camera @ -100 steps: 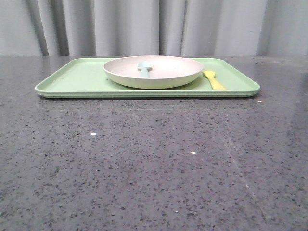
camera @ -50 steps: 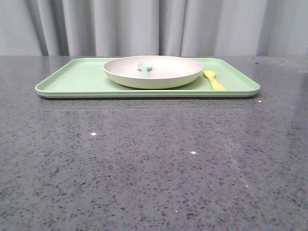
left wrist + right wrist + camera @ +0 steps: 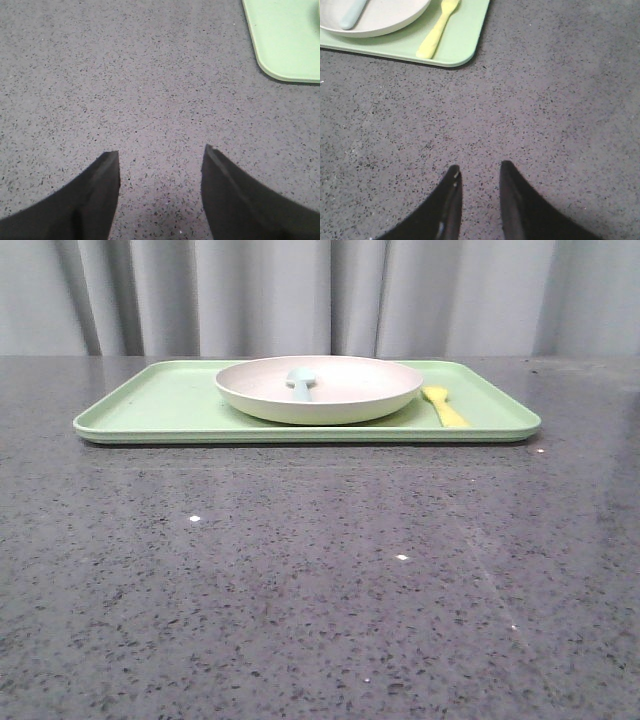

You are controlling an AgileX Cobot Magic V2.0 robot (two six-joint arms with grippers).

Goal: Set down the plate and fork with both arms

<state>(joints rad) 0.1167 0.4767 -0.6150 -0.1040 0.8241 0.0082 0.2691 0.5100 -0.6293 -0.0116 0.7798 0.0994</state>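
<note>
The cream-pink plate point(image 3: 320, 390) sits on the light-green tray point(image 3: 160, 405) at the back of the table, and also shows in the right wrist view point(image 3: 380, 15). The yellow fork point(image 3: 445, 406) lies on the tray right of the plate, clear in the right wrist view point(image 3: 439, 30). My left gripper point(image 3: 161, 150) is open and empty above bare table, left of the tray's corner point(image 3: 285, 45). My right gripper point(image 3: 479, 169) is open and empty above bare table, nearer than the tray's right corner. Neither gripper shows in the front view.
A light-blue utensil point(image 3: 300, 382) lies in the plate, also seen in the right wrist view point(image 3: 352, 14). The dark speckled stone tabletop point(image 3: 320, 580) stretches in front of the tray. Grey curtains point(image 3: 320, 290) hang behind.
</note>
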